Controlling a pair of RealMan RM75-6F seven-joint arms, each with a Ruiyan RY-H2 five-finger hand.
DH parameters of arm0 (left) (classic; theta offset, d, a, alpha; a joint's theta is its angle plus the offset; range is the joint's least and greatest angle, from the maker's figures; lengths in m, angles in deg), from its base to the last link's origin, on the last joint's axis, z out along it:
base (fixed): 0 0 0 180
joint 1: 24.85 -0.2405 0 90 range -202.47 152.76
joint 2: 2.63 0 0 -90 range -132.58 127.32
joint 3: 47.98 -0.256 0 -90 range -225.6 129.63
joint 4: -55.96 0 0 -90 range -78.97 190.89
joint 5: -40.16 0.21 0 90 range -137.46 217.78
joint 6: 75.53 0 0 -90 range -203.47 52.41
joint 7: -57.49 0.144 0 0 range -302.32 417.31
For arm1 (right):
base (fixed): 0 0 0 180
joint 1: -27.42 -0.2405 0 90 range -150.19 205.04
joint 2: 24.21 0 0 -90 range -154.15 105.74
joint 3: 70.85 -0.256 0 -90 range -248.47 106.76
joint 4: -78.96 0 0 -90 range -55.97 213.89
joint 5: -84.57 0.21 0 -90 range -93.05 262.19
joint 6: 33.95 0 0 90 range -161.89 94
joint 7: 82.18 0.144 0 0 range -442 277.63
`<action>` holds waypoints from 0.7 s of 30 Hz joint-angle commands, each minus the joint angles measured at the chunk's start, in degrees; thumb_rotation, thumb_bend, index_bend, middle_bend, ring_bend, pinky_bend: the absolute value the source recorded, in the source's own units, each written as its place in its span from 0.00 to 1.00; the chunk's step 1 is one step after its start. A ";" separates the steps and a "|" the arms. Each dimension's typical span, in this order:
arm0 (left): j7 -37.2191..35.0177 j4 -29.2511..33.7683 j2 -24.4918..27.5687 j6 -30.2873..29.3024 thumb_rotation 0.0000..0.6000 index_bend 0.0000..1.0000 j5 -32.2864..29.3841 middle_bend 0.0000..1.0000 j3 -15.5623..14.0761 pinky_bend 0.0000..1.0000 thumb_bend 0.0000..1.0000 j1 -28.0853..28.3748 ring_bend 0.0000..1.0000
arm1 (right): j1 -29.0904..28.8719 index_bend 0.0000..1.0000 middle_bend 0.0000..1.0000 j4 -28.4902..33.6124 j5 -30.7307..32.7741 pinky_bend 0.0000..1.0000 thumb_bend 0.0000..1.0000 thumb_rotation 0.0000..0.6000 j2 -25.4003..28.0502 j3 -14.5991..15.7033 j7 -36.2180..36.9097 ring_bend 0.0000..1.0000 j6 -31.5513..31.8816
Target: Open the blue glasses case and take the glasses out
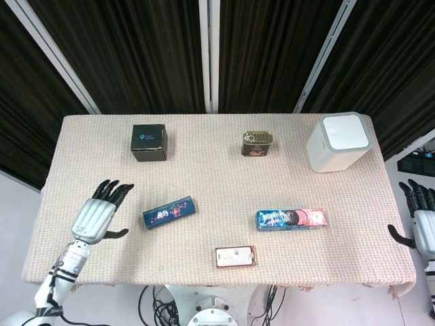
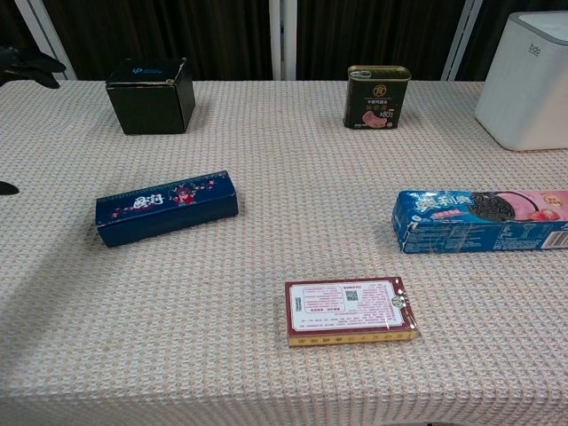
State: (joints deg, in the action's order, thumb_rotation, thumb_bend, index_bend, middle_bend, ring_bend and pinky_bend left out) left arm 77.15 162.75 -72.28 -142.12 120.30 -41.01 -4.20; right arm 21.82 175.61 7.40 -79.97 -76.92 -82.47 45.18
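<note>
Head view, looking down on a table (image 1: 204, 272) with a woven beige cloth. The blue glasses case (image 1: 170, 212), a long, narrow box with a printed lid, lies flat and shut at left of centre, slightly angled. The left hand (image 1: 98, 214) hovers just left of it, fingers spread, holding nothing, not touching the case. The right hand (image 1: 421, 221) hangs off the right edge of the table, well apart from everything, fingers also spread and empty.

Elsewhere on the cloth are a black box (image 1: 149, 141), a tin can (image 1: 257, 144), a white container (image 1: 338, 141), a biscuit packet (image 1: 291, 219) and a small card pack (image 1: 236, 257).

The case looks light, stiff and smooth, so it may slide when pushed. It is probably best steadied across its long sides while the lid edge is lifted.
</note>
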 commanded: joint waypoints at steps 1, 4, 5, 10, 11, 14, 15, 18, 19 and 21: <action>2.18 -0.11 -3.33 2.08 1.00 0.10 -3.71 0.17 1.51 0.05 0.14 2.53 0.13 | 0.03 0.00 0.00 -0.20 0.15 0.00 0.19 1.00 0.14 0.01 0.12 0.00 -0.14; 2.92 -1.48 -5.78 3.40 1.00 0.11 -5.74 0.19 1.95 0.08 0.16 4.15 0.15 | -0.07 0.00 0.00 -0.33 0.31 0.00 0.19 1.00 0.29 -0.02 0.43 0.00 -0.48; 3.10 -1.92 -6.50 3.97 1.00 0.11 -6.60 0.19 2.05 0.09 0.16 4.67 0.15 | -0.09 0.00 0.00 -0.37 0.28 0.00 0.19 1.00 0.32 -0.03 0.57 0.00 -0.53; 4.81 -3.98 -10.33 6.44 1.00 0.11 -10.51 0.20 2.30 0.10 0.16 7.40 0.17 | -0.31 0.00 0.00 -0.24 0.03 0.00 0.20 1.00 0.54 -0.03 0.74 0.00 -0.80; 5.15 -4.24 -10.91 6.61 1.00 0.11 -11.14 0.21 2.36 0.11 0.16 7.77 0.18 | -0.33 0.00 0.00 -0.17 -0.05 0.00 0.19 1.00 0.58 -0.03 0.71 0.00 -0.78; 6.17 -5.16 -12.67 6.43 1.00 0.12 -12.85 0.23 2.59 0.13 0.16 8.69 0.19 | -0.31 0.00 0.00 -0.06 -0.23 0.00 0.19 1.00 0.56 0.04 0.69 0.00 -0.69; 6.54 -5.43 -13.19 6.40 1.00 0.12 -13.50 0.23 2.56 0.13 0.16 8.98 0.19 | -0.29 0.00 0.00 -0.12 -0.19 0.00 0.20 1.00 0.50 0.08 0.75 0.00 -0.72; 7.09 -6.02 -14.13 6.53 1.00 0.12 -14.99 0.24 2.35 0.14 0.16 9.60 0.20 | -0.24 0.00 0.00 -0.38 0.07 0.00 0.20 1.00 0.39 0.22 0.96 0.00 -1.03; 7.19 -6.26 -14.40 6.58 1.00 0.12 -15.42 0.24 2.36 0.14 0.17 9.81 0.20 | -0.23 0.00 0.00 -0.44 0.16 0.00 0.19 1.00 0.38 0.24 1.05 0.00 -1.13; 7.25 -6.96 -15.02 6.64 1.00 0.12 -16.33 0.24 2.45 0.14 0.17 10.28 0.20 | -0.24 0.00 0.00 -0.49 0.27 0.00 0.19 1.00 0.38 0.27 1.21 0.00 -1.27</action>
State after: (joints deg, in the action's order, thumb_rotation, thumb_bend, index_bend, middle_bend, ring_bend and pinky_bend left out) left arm 84.28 156.09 -86.99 -135.54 104.30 -38.59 5.81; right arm 21.58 175.13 7.65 -79.59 -76.66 -81.28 43.92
